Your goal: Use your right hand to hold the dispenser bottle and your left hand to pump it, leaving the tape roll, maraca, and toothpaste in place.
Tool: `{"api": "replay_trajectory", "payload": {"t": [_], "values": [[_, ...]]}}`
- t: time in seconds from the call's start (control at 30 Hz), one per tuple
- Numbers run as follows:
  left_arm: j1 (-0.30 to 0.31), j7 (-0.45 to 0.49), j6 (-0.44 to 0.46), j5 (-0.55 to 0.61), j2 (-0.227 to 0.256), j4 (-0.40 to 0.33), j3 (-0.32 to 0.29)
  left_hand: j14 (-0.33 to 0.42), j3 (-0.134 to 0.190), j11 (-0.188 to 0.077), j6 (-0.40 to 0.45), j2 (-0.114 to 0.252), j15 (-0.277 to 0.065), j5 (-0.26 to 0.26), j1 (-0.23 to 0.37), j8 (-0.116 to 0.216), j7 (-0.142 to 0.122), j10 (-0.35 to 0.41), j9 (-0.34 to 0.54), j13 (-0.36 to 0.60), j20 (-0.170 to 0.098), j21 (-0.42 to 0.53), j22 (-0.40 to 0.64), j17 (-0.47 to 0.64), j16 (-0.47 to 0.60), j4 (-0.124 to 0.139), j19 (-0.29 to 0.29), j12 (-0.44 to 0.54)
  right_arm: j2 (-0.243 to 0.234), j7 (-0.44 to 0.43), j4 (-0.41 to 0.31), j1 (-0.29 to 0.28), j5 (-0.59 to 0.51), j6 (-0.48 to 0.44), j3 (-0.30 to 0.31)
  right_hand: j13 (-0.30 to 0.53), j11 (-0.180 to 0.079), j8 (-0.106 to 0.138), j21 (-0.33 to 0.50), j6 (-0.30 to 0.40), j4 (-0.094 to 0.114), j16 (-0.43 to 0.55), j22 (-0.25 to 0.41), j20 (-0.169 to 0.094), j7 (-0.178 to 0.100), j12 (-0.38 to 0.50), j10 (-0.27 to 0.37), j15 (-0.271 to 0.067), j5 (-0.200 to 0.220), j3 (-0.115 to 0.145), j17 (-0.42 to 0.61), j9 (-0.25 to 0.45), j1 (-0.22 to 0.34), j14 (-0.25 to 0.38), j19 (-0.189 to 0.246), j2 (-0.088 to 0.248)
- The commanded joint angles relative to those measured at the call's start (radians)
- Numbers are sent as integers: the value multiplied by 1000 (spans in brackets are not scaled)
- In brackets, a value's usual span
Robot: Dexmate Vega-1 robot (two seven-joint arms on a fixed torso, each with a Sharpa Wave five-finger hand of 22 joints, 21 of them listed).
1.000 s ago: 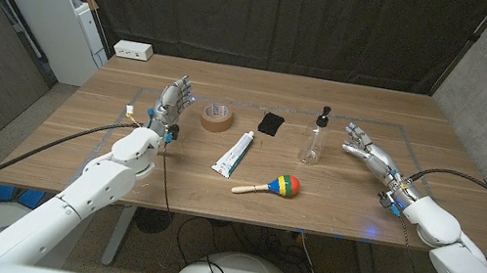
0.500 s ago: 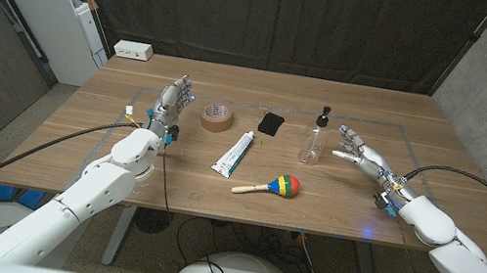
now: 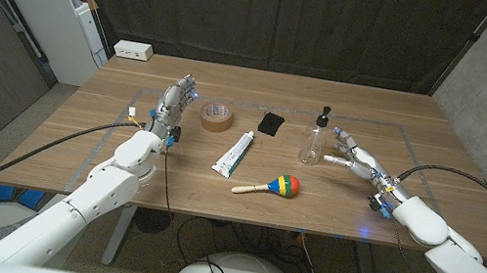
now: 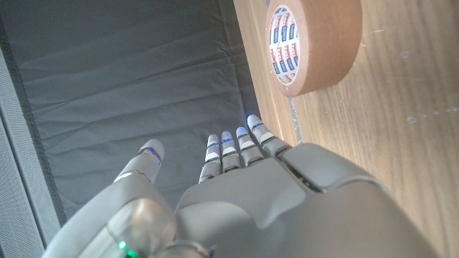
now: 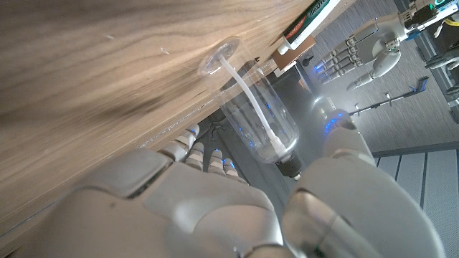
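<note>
Reaching close, the right hand (image 3: 351, 156) had spread fingers (image 5: 188, 144) beside the bottle (image 3: 314, 139), holding nothing; whether they touched was unclear. Left hand (image 3: 171, 103) stood open by the tape (image 3: 217, 117). Toothpaste (image 3: 235, 152), maraca (image 3: 271, 187) lay between on the surface (image 3: 232, 85).

A wooden table (image 3: 76, 128) carried everything. On it stood a clear dispenser bottle (image 3: 314, 140) with a black pump, upright. A brown tape roll (image 3: 217, 117) lay flat, with a small black object (image 3: 271, 123) between it and the bottle. A white toothpaste tube (image 3: 235, 151) lay nearer the front, and a striped maraca (image 3: 271, 187) with a wooden handle lay just beside it.
</note>
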Motion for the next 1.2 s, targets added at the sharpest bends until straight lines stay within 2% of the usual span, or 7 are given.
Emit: {"api": "replay_trajectory", "payload": {"t": [0.03, 0.4, 0.63, 0.83, 1.2], "values": [[-25, -17, -24, 29, -4, 33, 10, 10, 7, -4, 15, 11, -8, -1, -10, 6, 0, 14, 3, 3, -75, -5, 5, 2, 3, -5, 9, 4, 22, -26, 3, 24, -25, -8, -20, 6, 12, 0, 9, -130, 1, 7, 5, 11, 7, 5, -15, 12, -9, 13, 3, 6, 25, -3, 2, -5], [-30, -2, -26, 55, -5, 45, 14, 20, 13, -3, 26, 14, -6, -1, -12, 7, -1, 21, 3, 3, -75, -11, 5, 2, 5, -9, 20, 4, 62, -22, 33, 63, -10, -22, -46, 12, 37, 4, 17, -152, 2, 15, 5, 19, 23, 12, -16, 31, -14, 17, 4, 10, 47, 6, 21, -9], [-46, 8, -89, 87, -41, 98, 25, 25, 17, -10, 35, 15, -12, -2, -16, 7, -6, 28, 3, 3, -75, -16, 5, 3, 5, -10, 30, 4, 75, -17, 49, 82, -7, -28, -61, 16, 51, 9, 19, -157, 2, 21, 6, 22, 34, 17, -15, 44, -17, 21, 6, 13, 63, 15, 32, -10], [-50, 21, -83, 112, -41, 96, 33, 23, 19, -10, 42, 15, -20, -2, -21, 7, -12, 31, 3, 2, -80, -20, 5, 3, 3, -9, 35, 3, 84, -14, 55, 93, -7, -43, -74, 19, 51, 15, 20, -151, 4, 25, 6, 29, 35, 22, -9, 49, -19, 22, 7, 14, 70, 21, 38, -12], [-55, 13, -66, 112, -37, 94, 38, 26, 23, -9, 44, 17, -23, -1, -25, 5, -12, 32, 3, 2, -82, -27, 5, 3, 3, -9, 39, 1, 120, -13, 105, 125, -4, -12, -95, 25, 49, 25, 23, -140, 6, 34, 6, 34, 40, 32, 9, 41, -22, 25, 11, 16, 83, 38, 51, -12]]}}
